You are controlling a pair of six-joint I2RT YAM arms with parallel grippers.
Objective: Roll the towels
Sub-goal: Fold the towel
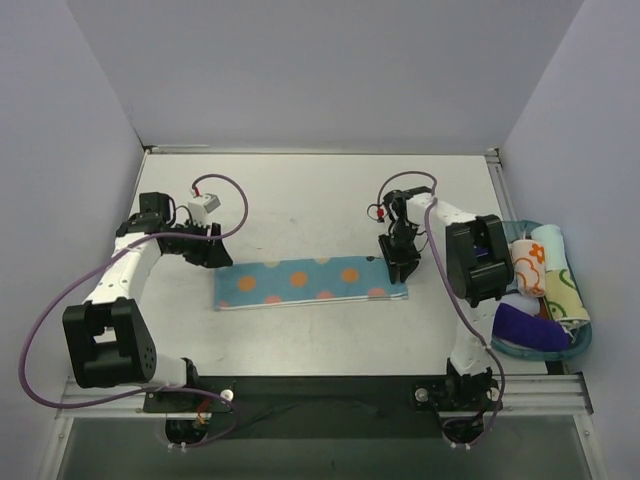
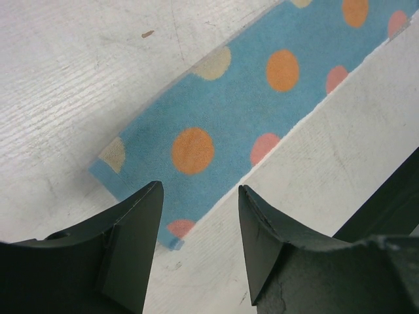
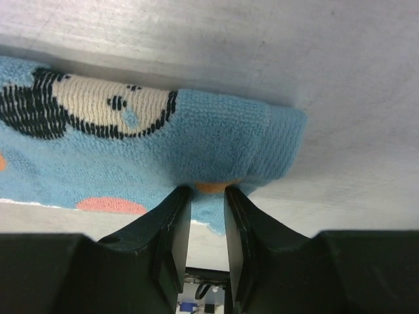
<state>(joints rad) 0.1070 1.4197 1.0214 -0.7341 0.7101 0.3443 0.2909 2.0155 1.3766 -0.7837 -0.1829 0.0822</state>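
Fuzzy looped-cloth towel [image 3: 216, 140] (matt) on scuffed table [image 2: 65, 98].

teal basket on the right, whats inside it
Inside the teal plastic basket lie rolled cloths: a white towel with orange prints, a pale roll, a yellow-green patterned roll and a plain purple cloth. The right arm covers the basket's left side.

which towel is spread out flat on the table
The light blue dotted towel, stretched out flat; the other cloths sit bunched in the blue tray at the right edge.
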